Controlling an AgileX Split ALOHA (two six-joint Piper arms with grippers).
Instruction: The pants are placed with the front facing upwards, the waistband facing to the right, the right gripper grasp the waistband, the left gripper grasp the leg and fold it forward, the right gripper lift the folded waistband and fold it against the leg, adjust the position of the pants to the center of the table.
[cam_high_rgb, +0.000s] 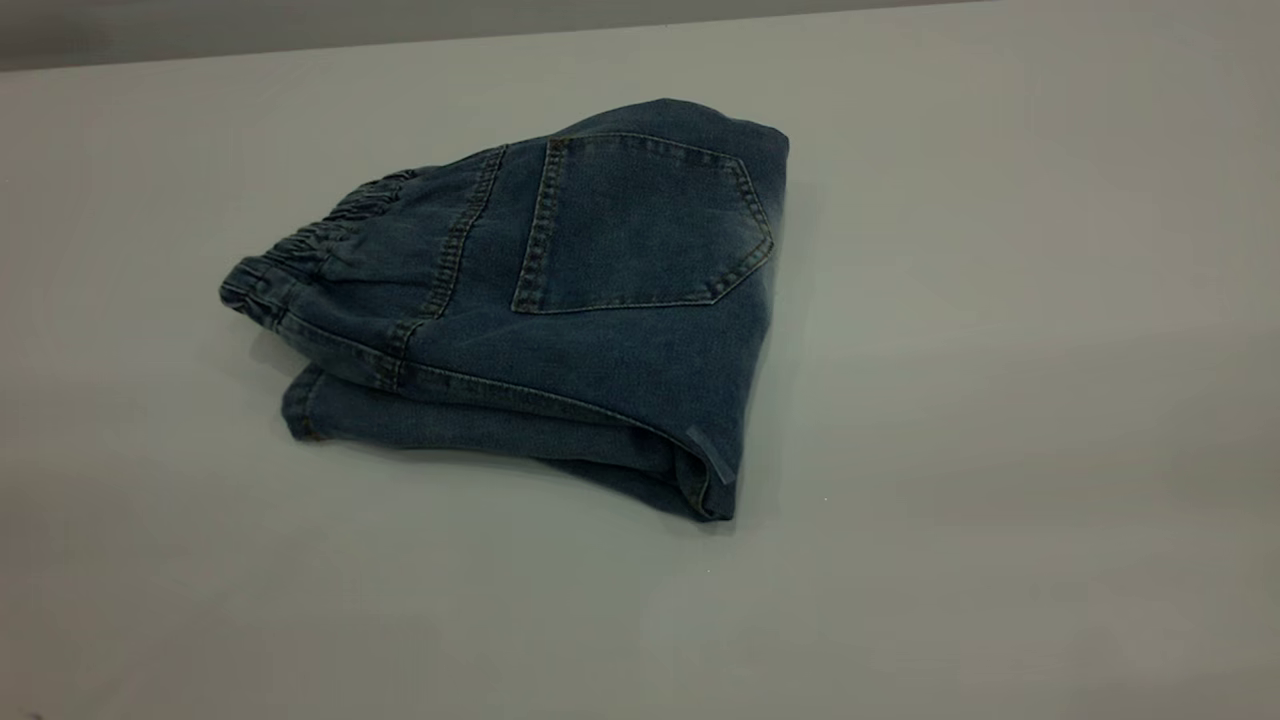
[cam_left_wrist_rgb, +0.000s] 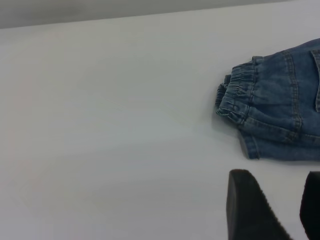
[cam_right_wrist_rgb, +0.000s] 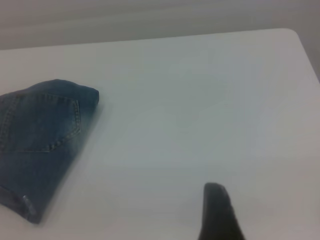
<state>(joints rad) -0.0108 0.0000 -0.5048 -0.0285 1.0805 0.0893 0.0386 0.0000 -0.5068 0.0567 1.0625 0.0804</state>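
The pants (cam_high_rgb: 600, 330) lie folded in a compact bundle on the white table (cam_high_rgb: 1000, 420), a patch pocket on top. The gathered waistband (cam_high_rgb: 300, 250) points to the left of the exterior view, above a leg hem. Neither gripper shows in that view. My left gripper (cam_left_wrist_rgb: 277, 175) hovers over bare table, open and holding nothing, a short way from the waistband (cam_left_wrist_rgb: 235, 92) end of the pants (cam_left_wrist_rgb: 285, 115). My right gripper (cam_right_wrist_rgb: 217, 210) is over bare table, well apart from the folded edge of the pants (cam_right_wrist_rgb: 40, 140).
The table's far edge (cam_high_rgb: 400, 40) runs behind the pants. A rounded table corner (cam_right_wrist_rgb: 295, 35) shows in the right wrist view. White tabletop surrounds the bundle on all sides.
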